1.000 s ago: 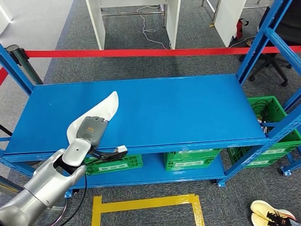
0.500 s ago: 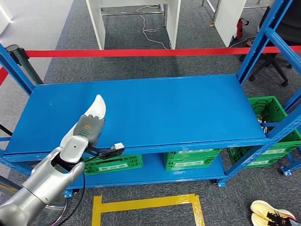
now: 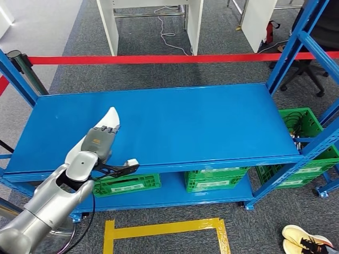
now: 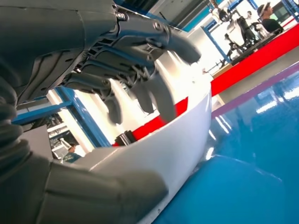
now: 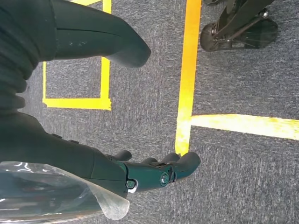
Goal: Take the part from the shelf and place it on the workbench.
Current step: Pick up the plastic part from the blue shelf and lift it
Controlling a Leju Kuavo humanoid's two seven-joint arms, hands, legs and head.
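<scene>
At the left end of the blue shelf (image 3: 180, 121), the left hand (image 3: 98, 142) grasps the white curved part (image 3: 108, 118), thumb beneath and fingers (image 4: 155, 88) curled over its upper edge; the part's pointed tip rises past the hand above the shelf top. Green crates (image 3: 215, 178) sit on the lower shelf level. The right hand (image 5: 155, 170) hangs released over the grey carpet (image 5: 148, 107) with yellow floor tape (image 5: 187, 74).

I saw the blue shelf (image 3: 192, 121) with its broad top board, the white part (image 3: 105, 127) near that board's front left. On the lower board under it sat green crates (image 3: 215, 179) in a row.
</scene>
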